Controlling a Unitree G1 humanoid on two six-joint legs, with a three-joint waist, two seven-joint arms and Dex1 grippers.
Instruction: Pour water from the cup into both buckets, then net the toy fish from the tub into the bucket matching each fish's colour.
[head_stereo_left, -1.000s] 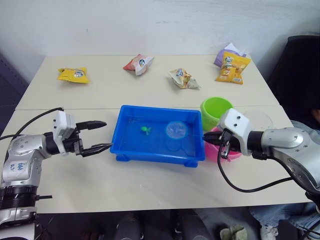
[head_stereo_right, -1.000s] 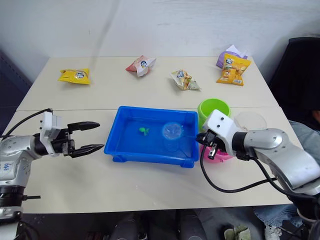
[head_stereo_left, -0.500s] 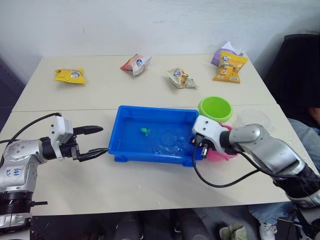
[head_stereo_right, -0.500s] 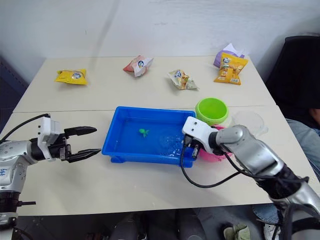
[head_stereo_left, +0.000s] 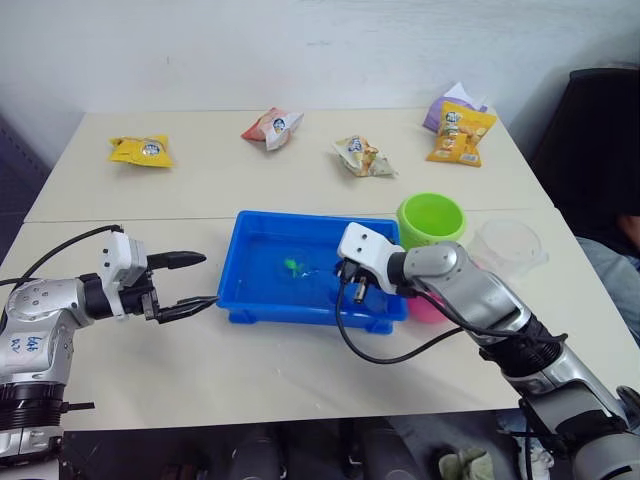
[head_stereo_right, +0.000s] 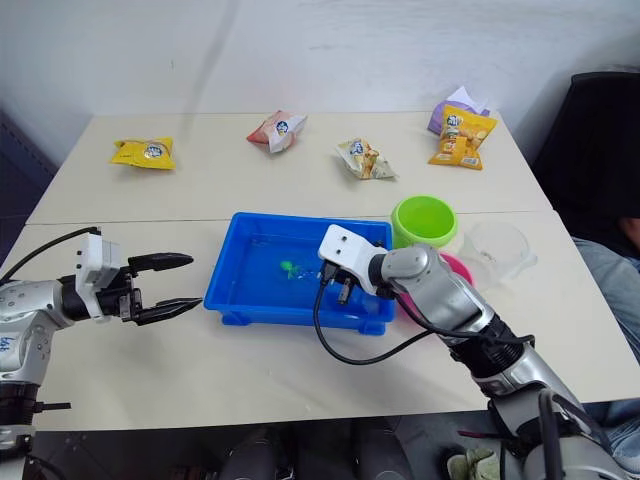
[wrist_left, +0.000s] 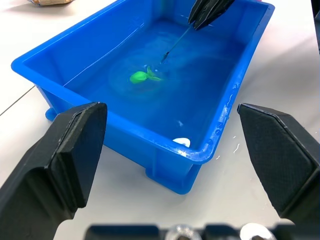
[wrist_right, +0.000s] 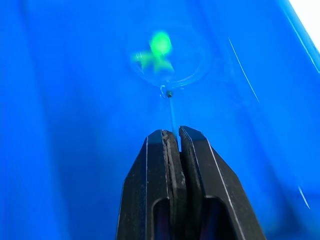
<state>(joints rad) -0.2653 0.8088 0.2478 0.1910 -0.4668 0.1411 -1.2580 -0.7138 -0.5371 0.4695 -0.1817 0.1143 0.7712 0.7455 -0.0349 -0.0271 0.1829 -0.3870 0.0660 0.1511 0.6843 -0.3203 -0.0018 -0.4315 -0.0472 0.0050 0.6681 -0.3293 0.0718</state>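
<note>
starting at our left, we see the left gripper (head_stereo_left: 196, 279) held well above the table (head_stereo_left: 300, 370), near the left end of the tub (head_stereo_left: 240, 292) but not touching it, its two black fingers spread wide with nothing between them. behind it, at the far left of the table, lies a yellow snack bag (head_stereo_left: 141, 151), and further along the back edge a red and white snack bag (head_stereo_left: 271, 127).

the tub sits in the middle of the table with water in it. a green fish (wrist_left: 141, 76) lies in the water towards the middle of the tub. the net (wrist_right: 169, 60) is down in the water with its hoop around the fish, as the right wrist view shows it; whether the fish rests on the mesh we cannot tell. the thin handle runs from the hoop back to the right gripper (wrist_right: 172, 142), whose fingers are pressed together on that handle, over the right part of the tub.

right of the tub stands the green bucket (head_stereo_left: 431, 219), and nearer us the pink bucket (head_stereo_right: 459, 268), mostly hidden behind the right arm. the cup (head_stereo_left: 508, 245) stands upright to the right of both buckets. along the back edge we also see a pale snack bag (head_stereo_left: 364, 157) and, at the far right, an orange snack bag (head_stereo_left: 451, 134) leaning against a purple one (head_stereo_left: 447, 102).
</note>
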